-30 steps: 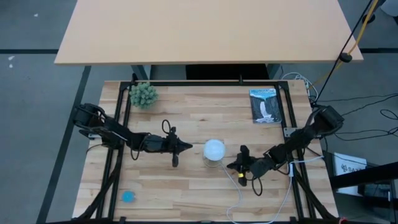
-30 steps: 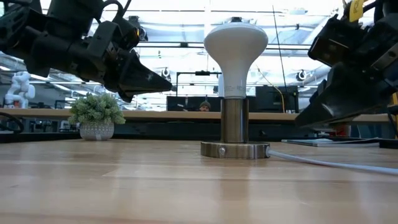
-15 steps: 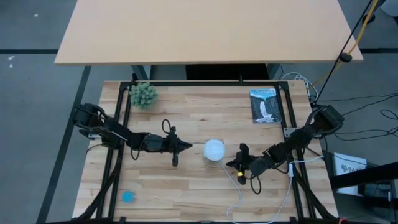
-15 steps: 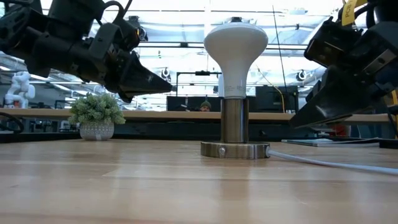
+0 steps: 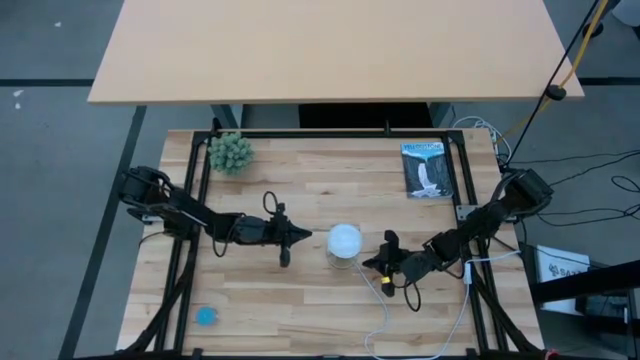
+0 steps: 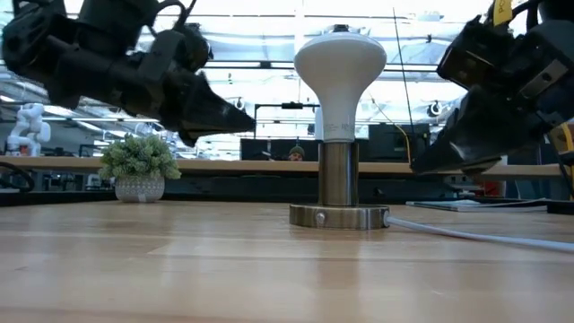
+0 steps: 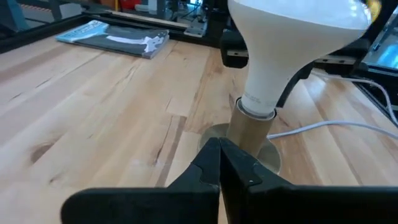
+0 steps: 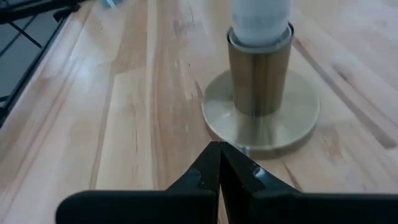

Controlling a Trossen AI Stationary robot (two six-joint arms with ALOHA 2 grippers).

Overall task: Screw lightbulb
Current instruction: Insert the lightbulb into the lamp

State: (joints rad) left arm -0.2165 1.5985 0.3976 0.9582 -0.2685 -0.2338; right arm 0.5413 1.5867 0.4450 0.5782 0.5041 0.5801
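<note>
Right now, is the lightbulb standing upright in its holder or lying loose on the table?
Upright. The lightbulb stands straight up with its neck in the metal holder on the table; neither gripper touches it. Whether it is fully screwed in cannot be told.

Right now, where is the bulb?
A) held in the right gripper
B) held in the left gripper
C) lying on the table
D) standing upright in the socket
D: the bulb stands upright in the socket, and both grippers, left and right, are shut and apart from it.
</note>
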